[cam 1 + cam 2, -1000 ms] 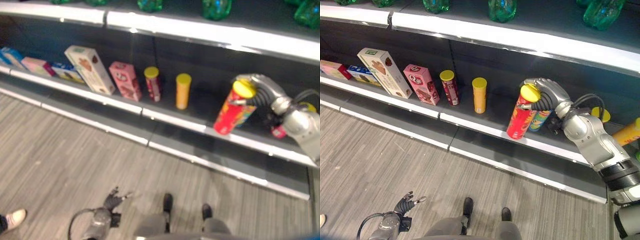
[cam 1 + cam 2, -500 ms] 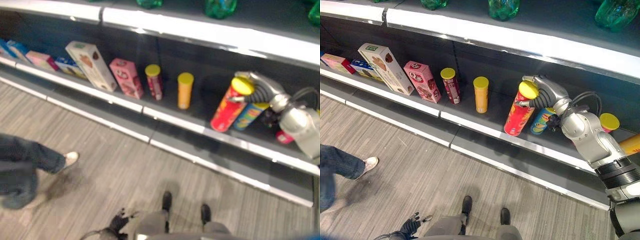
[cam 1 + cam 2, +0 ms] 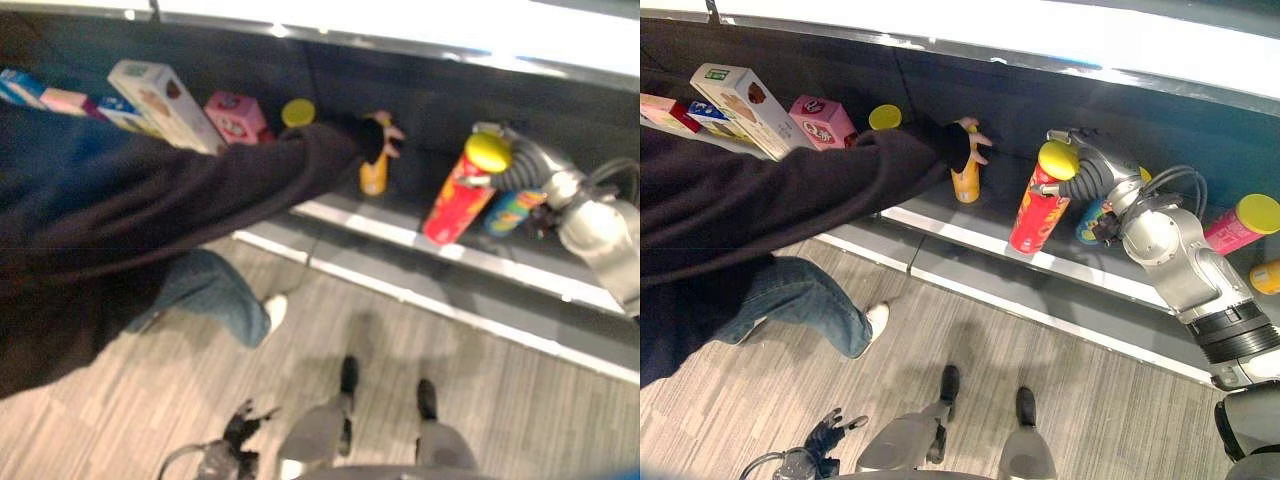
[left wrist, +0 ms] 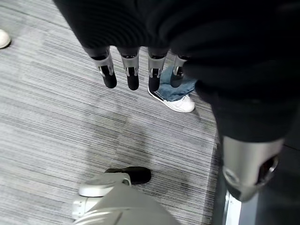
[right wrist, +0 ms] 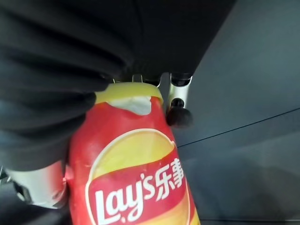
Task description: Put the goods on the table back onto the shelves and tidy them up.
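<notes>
Red crisp can point(image 3: 1041, 205) with yellow lid stands tilted at the shelf point(image 3: 970, 238) front edge

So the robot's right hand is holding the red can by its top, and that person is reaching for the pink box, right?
Not quite. The right hand does hold the red can by its top, but the person's hand is on the orange can, not the pink box. The right eye view shows it.

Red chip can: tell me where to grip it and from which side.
Grip the red chip can on its upper body just under the yellow lid, coming from the shelf's open front. It is a tall, tilted cylinder, and the right hand already curls round that end.
</notes>
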Tool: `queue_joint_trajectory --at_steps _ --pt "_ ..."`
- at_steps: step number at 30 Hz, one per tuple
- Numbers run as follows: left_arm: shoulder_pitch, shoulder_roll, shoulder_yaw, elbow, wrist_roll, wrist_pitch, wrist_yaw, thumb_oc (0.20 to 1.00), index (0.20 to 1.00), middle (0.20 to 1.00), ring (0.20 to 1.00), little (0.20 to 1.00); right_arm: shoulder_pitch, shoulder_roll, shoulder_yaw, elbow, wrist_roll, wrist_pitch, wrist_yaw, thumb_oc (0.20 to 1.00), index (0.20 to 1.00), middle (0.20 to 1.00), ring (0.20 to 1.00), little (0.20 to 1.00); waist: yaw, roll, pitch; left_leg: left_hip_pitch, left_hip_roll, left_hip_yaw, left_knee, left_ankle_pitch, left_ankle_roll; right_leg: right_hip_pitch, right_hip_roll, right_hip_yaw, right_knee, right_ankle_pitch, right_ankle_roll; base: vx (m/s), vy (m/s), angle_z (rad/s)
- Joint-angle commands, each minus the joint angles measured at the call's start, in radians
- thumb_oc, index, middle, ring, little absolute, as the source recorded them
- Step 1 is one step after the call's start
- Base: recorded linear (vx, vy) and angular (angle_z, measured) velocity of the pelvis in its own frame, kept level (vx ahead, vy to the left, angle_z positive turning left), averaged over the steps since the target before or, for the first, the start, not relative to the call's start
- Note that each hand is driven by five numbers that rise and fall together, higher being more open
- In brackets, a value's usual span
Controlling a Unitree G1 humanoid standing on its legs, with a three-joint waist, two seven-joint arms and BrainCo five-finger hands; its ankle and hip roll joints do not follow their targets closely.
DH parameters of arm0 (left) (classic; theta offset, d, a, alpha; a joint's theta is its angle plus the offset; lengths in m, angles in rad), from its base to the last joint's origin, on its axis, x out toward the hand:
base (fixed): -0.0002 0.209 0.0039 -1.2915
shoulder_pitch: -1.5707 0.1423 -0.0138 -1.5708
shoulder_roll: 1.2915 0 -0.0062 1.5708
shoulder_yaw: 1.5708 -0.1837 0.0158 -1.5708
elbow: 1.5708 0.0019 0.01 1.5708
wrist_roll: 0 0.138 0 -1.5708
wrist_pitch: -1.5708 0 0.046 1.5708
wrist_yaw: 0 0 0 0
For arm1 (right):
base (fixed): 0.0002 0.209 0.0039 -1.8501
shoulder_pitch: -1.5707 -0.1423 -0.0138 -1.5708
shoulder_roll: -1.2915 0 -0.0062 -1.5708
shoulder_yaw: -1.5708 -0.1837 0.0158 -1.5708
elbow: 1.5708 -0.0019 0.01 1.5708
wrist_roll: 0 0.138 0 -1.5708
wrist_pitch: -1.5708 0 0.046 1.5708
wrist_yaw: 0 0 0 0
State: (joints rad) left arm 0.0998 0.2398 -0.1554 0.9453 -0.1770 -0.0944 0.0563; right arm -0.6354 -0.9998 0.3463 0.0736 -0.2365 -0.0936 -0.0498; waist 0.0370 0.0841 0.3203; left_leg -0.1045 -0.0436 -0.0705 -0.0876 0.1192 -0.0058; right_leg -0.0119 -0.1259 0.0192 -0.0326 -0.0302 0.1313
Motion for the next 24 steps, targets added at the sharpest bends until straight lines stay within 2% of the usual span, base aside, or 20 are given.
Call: queue_joint_trajectory --at_steps 1,19,24 --pt "-0.001 0.054 -0.009 0.004 -0.021 -0.019 0.017 1.0 1.0 1.0 1.0 1.0 -0.109 0.0 0.012 -0.04 -0.002 -0.024 -0.056 0.2 0.2 0.2 0.2 0.2 0.029 -0.048 -0.04 -0.062 0.06 0.071 0.203 -0.179 -0.061 -0.081 -0.058 -0.003 0.134 -0.02 0.021 0.01 0.003 0.04" --pt "-0.012 0.045 -0.003 0.023 0.009 -0.011 0.021 1.0 1.0 1.0 1.0 1.0 -0.028 0.019 -0.033 -0.1 -0.008 -0.036 -0.051 0.2 0.2 0.2 0.2 0.2 0.004 -0.073 -0.07 0.002 0.08 0.092 0.15 -0.182 -0.064 -0.034 -0.052 0.006 0.074 -0.004 0.025 0.01 -0.004 -0.04" --pt "-0.022 0.052 -0.006 0.044 0.035 -0.009 0.02 1.0 1.0 1.0 1.0 1.0 0.023 0.023 -0.039 -0.128 -0.01 -0.042 -0.028 0.2 0.2 0.2 0.2 0.2 -0.008 -0.077 -0.101 0.057 0.092 0.102 0.03 -0.13 -0.078 -0.007 -0.038 0.003 -0.006 0.033 0.031 0.02 -0.014 -0.01"
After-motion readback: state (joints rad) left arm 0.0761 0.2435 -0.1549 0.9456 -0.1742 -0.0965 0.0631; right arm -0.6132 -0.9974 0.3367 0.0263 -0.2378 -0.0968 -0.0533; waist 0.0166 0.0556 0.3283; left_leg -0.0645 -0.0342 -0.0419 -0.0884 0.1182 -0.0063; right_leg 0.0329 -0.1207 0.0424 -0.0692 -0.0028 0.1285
